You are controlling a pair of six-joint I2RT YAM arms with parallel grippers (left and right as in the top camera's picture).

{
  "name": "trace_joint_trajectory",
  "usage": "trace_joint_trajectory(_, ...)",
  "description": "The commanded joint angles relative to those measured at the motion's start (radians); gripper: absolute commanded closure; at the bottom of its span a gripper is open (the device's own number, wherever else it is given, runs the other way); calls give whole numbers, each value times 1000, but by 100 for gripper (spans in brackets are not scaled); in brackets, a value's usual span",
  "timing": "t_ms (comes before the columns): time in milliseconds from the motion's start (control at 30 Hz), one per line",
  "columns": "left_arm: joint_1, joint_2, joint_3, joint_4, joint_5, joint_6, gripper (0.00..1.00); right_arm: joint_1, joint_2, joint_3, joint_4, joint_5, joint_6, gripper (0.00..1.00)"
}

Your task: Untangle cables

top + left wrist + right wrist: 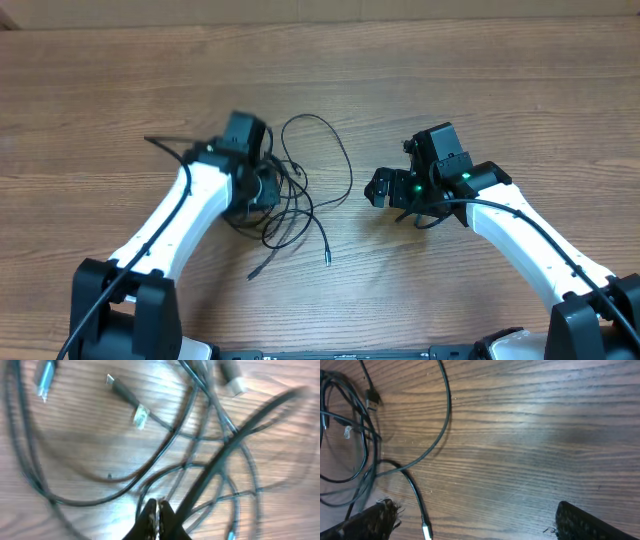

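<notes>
Several thin black cables (pixel 285 200) lie in a loose tangle on the wooden surface (pixel 500 80), left of centre in the overhead view. The left tool (pixel 262 187) is right in the thick of it, raised over the knot's left edge. Look at the left wrist view: its fingertips (pixel 152 512) are pinched together at the bottom centre. A thick, blurred strand runs from the upper right straight down into them, and that one looks gripped. Loops and a silver-tipped plug (pixel 141 416) spread across the wood beyond. Over on the right, the right tool (pixel 383 188) sits apart from the tangle, its fingers (pixel 375 520) spread wide with only bare wood between them. The nearest loop curves through the left of its wrist view, short of the tool.
</notes>
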Motion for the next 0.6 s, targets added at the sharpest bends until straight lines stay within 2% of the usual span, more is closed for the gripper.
trace_joint_trajectory(0, 1, -67, 230, -75, -6, 126, 96, -3, 2, -1, 6, 10, 1, 0)
trace_joint_trajectory(133, 0, -98, 489, -148, 2, 128, 96, -3, 2, -1, 6, 10, 1, 0)
trace_joint_trajectory(367, 0, -113, 875, -50, 92, 137, 96, -3, 2, -1, 6, 10, 1, 0)
trace_joint_trajectory(567, 0, -115, 996, 39, 100, 143, 96, -3, 2, -1, 6, 10, 1, 0)
